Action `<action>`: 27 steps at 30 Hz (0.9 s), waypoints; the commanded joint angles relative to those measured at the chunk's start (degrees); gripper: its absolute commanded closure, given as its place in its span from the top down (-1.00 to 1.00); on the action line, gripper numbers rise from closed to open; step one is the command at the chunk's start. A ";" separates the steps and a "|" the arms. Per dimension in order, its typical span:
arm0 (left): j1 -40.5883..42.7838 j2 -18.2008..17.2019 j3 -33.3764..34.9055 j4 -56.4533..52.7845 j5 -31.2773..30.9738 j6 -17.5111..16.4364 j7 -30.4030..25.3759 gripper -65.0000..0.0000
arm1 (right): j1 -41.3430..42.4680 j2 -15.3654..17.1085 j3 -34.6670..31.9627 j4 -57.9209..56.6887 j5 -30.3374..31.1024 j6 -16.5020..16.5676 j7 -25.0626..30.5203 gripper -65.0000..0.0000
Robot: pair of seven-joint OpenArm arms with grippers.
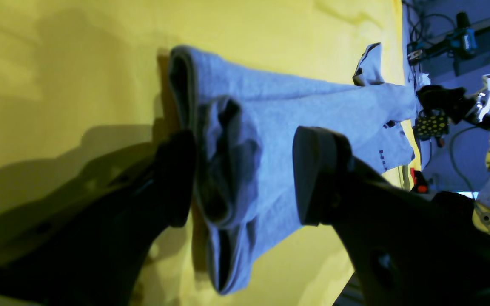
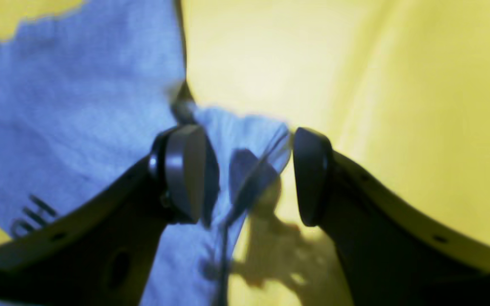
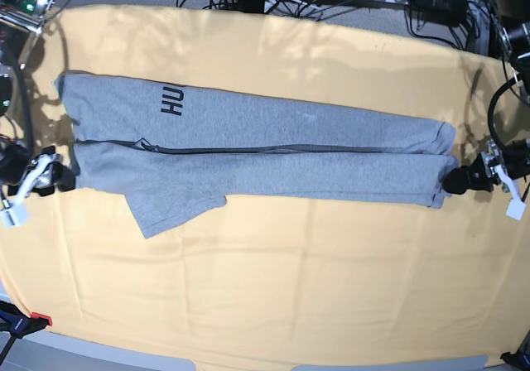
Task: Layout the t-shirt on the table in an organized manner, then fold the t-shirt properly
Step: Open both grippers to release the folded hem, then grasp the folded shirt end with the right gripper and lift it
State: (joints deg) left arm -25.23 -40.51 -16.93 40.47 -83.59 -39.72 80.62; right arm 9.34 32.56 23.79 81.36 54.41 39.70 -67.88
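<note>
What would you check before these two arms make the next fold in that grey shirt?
1. Heather-grey cotton t-shirt lying as a long band on the pale yellow cloth-covered table: ok.
2. Left gripper open, fingers straddling the shirt's end: ok.
3. Right gripper open, with the shirt's edge between its fingers: ok.
4. Folded halves lined up along the middle seam: ok.
5. One sleeve sticks out past the near edge: not ok.
6. Fabric fully free of both grippers' pads: cannot tell.
</note>
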 commanded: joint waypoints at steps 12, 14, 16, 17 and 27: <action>-1.18 -1.09 -0.33 0.79 -1.41 -0.28 -2.58 0.17 | 3.48 -8.33 0.20 0.98 0.90 -1.07 10.45 0.07; -1.09 -1.05 -0.33 0.79 -1.41 -0.28 -2.58 0.17 | 3.96 -11.15 0.09 0.90 -3.72 -2.62 11.89 0.07; -1.14 -1.07 -0.33 0.79 -1.41 -0.28 -2.62 0.17 | 4.04 -13.38 -0.20 0.59 -6.14 -3.02 13.77 0.08; -1.16 -1.05 -0.33 0.79 -1.41 -0.28 -2.64 0.17 | 4.02 -14.21 -0.48 0.20 -7.28 -3.30 14.78 0.08; -1.11 -1.07 -0.33 0.79 -1.41 -0.28 -2.60 0.17 | 11.06 -15.72 -2.43 -17.27 -15.47 -5.84 21.62 0.07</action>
State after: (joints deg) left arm -24.91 -40.03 -16.93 40.47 -83.59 -39.70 78.50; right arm 18.83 15.92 21.21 62.89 37.67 33.52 -47.46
